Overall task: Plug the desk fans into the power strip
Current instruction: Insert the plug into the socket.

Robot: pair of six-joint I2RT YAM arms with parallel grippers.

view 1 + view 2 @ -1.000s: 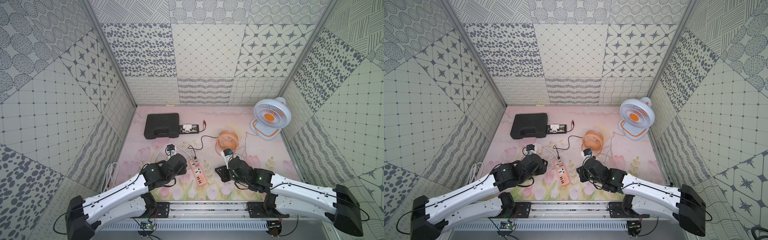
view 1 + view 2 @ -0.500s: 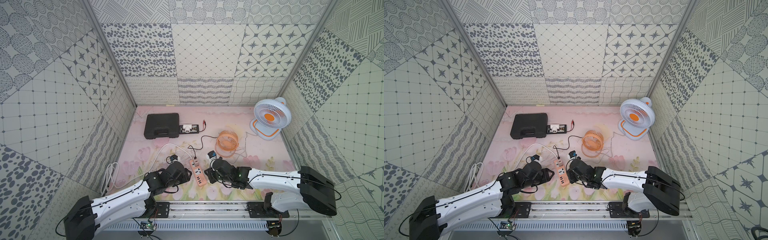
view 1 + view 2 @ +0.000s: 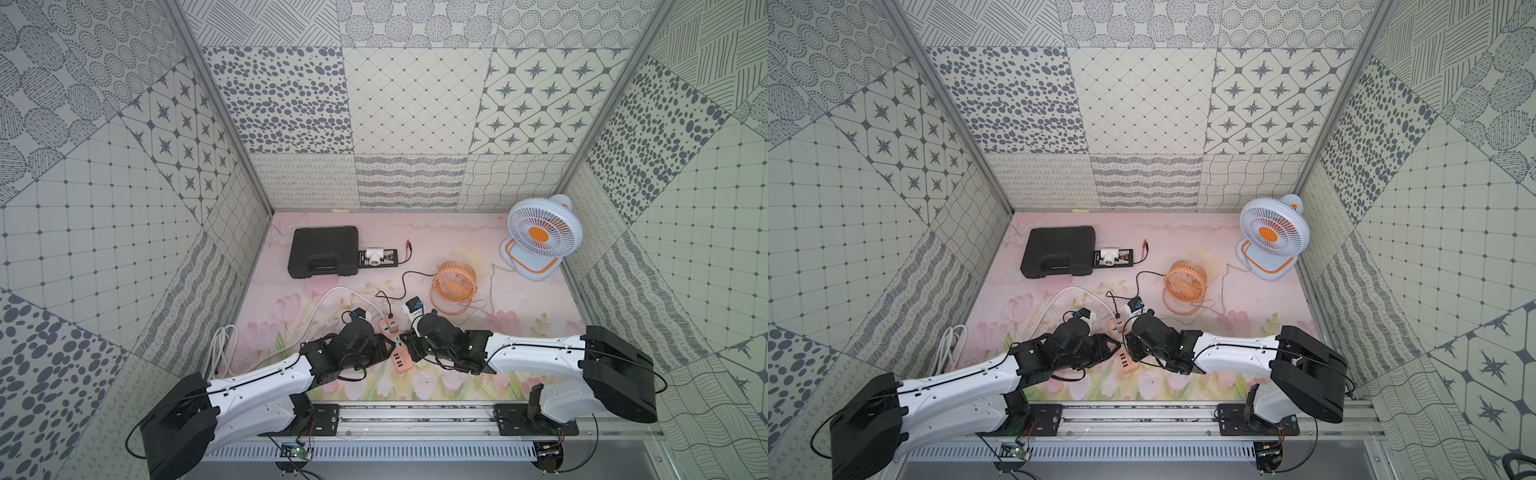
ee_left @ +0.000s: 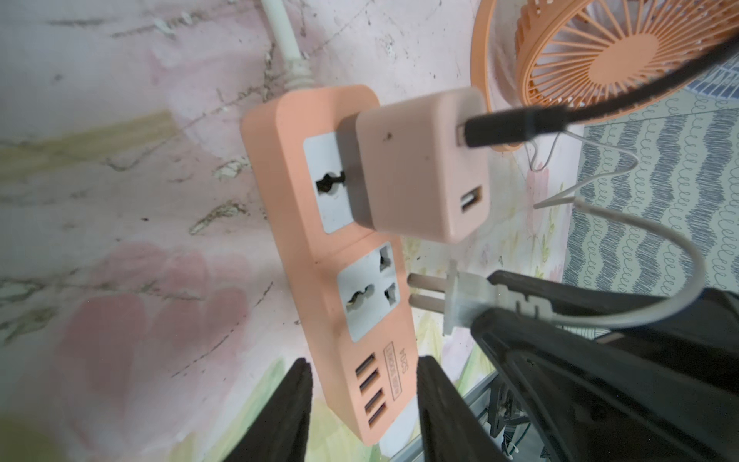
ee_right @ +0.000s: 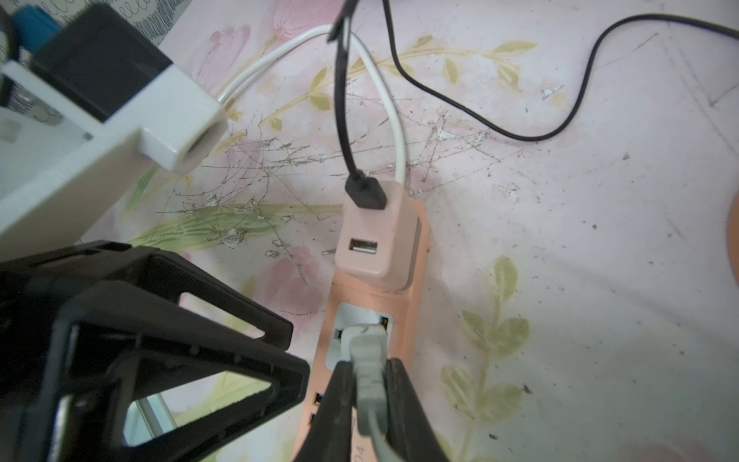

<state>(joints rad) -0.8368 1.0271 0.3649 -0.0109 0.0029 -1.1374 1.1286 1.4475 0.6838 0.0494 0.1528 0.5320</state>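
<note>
Insertion step is under way. The right gripper (image 5: 370, 368) is pinching the grey plug (image 5: 366, 348), its prongs (image 4: 428, 294) hovering at the free socket (image 4: 370, 296), not yet in. The power strip (image 4: 294, 240) is lying mid-front on the tabletop (image 3: 519, 316). The left gripper (image 4: 362, 362) is straddling the strip's USB end with narrow jaws; clamping cannot be confirmed. Next move is calling for squaring the prongs and pressing home against a steadied strip.

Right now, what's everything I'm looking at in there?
power strip: one, peach-orange, front middle
adapter: one, pink, in the strip, black cable attached
plug: one, grey, at strip's free socket
small fan: one, orange, centre right
desk fan: one, white-orange, back right corner
case: one, black, back left
flat unit: one, black, beside case
cord: one, white, from strip, coiled far left
left fingers: two, black, astride strip's USB end
right fingers: two, black, clamping the plug
</note>
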